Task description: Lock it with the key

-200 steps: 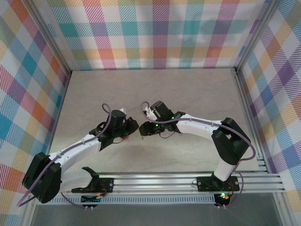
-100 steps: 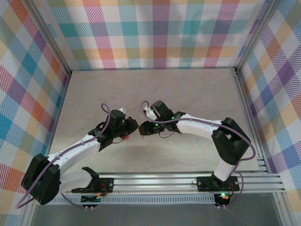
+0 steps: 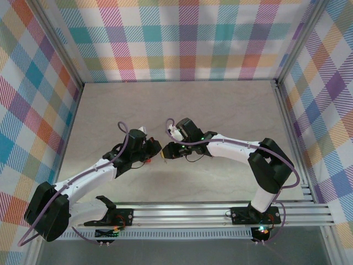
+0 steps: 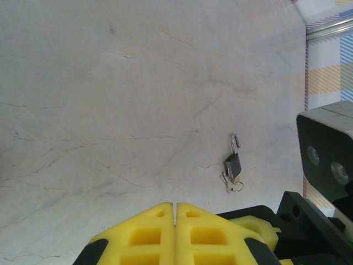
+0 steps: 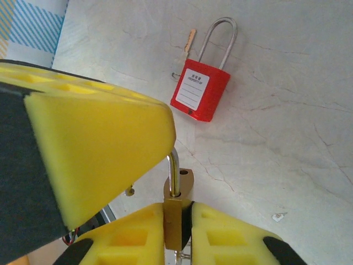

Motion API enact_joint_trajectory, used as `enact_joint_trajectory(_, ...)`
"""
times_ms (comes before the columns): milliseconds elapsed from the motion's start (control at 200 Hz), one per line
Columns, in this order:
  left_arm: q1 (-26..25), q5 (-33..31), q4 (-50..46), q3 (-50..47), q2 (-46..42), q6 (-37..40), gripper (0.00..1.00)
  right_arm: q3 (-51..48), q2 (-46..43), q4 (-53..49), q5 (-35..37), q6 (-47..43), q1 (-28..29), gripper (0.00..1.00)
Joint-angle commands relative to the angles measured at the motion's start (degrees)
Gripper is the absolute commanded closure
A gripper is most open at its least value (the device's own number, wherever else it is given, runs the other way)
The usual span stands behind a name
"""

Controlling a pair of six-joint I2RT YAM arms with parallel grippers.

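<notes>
Right gripper (image 5: 177, 218) clenched on brass padlock (image 5: 179, 189): body between pads, shackle open, sticking up past fingertips. Left gripper (image 4: 175, 212) pressed closed just beside it. Key possibly pinched inside, cannot tell. Risk: off-axis push twists padlock in grip, so key misses keyway.

Nothing actually readable showing up here

The only print I'm spotting is the white label (image 5: 193, 90) sitting on the body of the red padlock (image 5: 199, 94) in the right wrist view. It's showing a dark heading and a few ruled lines, but the lettering is coming out too small to read.
</notes>
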Motion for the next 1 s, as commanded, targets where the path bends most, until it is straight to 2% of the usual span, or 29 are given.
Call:
enact_joint_trajectory(0,-0.52,0.02,1.46,-1.24,-2.76,0.97,1.0,-1.51,-0.82,1.52,-1.32,0.67,0.13,0.87)
enact_joint_trajectory(260,-0.53,0.51,6.74,-4.97,-8.07,1.06,1.0,-4.95,-3.29,6.86,-4.87,2.57,-0.69,0.92)
enact_joint_trajectory(645,-0.52,2.43,16.98,-10.27,-15.08,0.12,1.0,-8.77,-4.99,15.67,-13.04,5.85,-2.7,0.93)
enact_joint_trajectory(995,-0.56,3.12,21.34,-13.51,-21.56,1.45,1.0,-12.7,-7.99,24.35,-21.75,8.55,-5.29,0.95)
